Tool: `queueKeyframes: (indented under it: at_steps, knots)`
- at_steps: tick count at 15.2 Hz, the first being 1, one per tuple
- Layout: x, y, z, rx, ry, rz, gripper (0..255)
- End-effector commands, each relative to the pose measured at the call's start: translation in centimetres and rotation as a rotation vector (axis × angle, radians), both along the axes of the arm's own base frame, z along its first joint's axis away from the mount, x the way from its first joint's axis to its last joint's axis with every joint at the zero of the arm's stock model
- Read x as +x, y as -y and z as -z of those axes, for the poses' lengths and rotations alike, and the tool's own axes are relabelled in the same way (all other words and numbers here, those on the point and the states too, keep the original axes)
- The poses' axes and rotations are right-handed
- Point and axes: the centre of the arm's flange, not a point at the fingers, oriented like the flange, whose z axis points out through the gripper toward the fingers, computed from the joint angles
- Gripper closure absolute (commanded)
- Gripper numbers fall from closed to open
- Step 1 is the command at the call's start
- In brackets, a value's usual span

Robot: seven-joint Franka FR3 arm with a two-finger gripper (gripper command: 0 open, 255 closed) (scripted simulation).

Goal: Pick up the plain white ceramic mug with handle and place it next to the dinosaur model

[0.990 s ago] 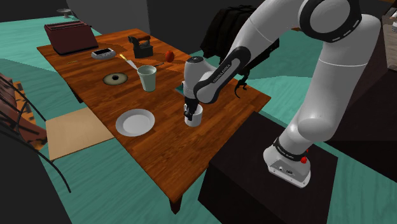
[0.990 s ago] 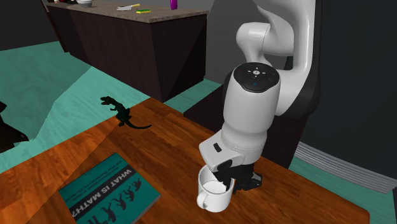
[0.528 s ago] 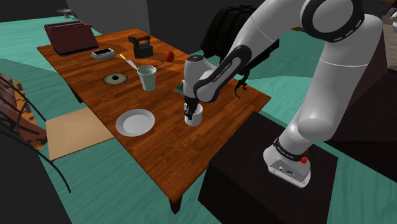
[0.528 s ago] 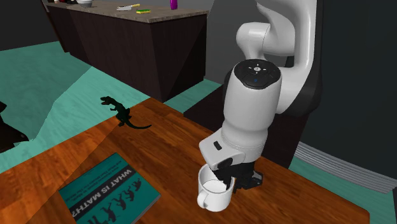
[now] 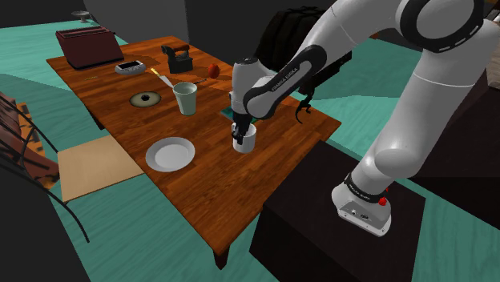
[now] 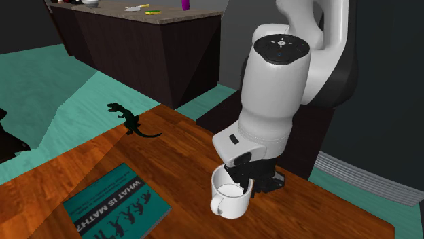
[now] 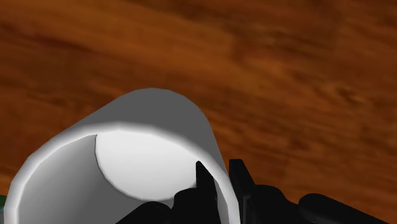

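my black claw point(image 6: 246, 185) clamps the rim of the plain white handled mug point(image 6: 225, 203); second exterior view: dark dinosaur model point(image 6: 129, 122) at its ten o'clock

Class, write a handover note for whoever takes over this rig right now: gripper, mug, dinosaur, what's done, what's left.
Gripper: shut on the mug, one finger inside the rim, one outside.
Mug: upright, low at the table; lift-off unclear.
Dinosaur: at the table's edge, well apart from the mug.
Done: grasp.
Left: carry the mug to the dinosaur, set it beside it, release.
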Motion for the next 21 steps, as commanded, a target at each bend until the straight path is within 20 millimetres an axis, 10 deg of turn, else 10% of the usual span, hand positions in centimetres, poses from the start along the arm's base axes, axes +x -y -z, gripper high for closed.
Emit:
queueKeyframes:
  at_steps: [1,21]
  knots:
    - [-0.1,0.0,-1.1,0.000,0.000,0.000,255]
    - [-0.1,0.0,-11.7,0.000,0.000,0.000,255]
